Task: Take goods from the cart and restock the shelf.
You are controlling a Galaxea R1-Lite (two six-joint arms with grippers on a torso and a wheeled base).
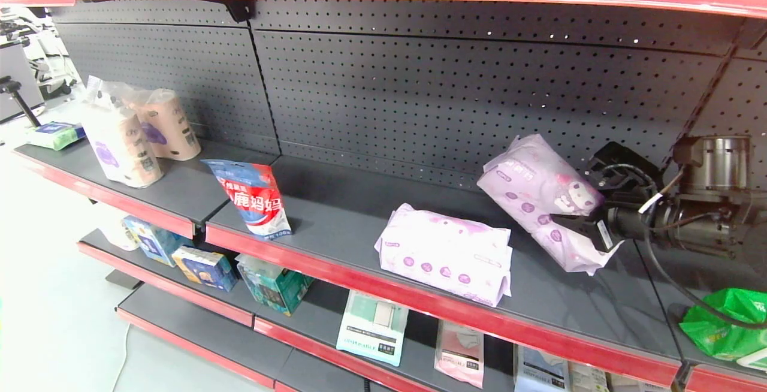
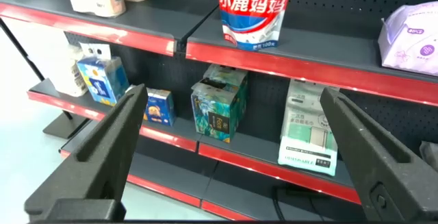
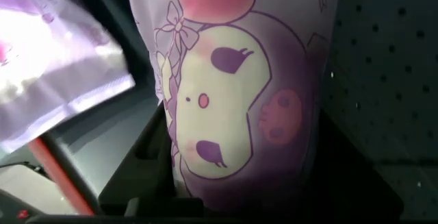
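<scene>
Risk lies chiefly in the release. Right gripper is clamped on one end of the purple pack, which hangs tilted over the grey shelf, close to the pegboard back and just beside a similar flat pack. Whether its lower corner touches the board cannot be told. Let go at this angle, the soft pack would likely topple onto its neighbour or slide toward the red front lip. Left gripper is spread wide, holding nothing, facing the lower shelves. The pegboard is perforated and dark. A red-and-blue pouch stands further left and a green bag lies at the right. Pale floor lies below.
</scene>
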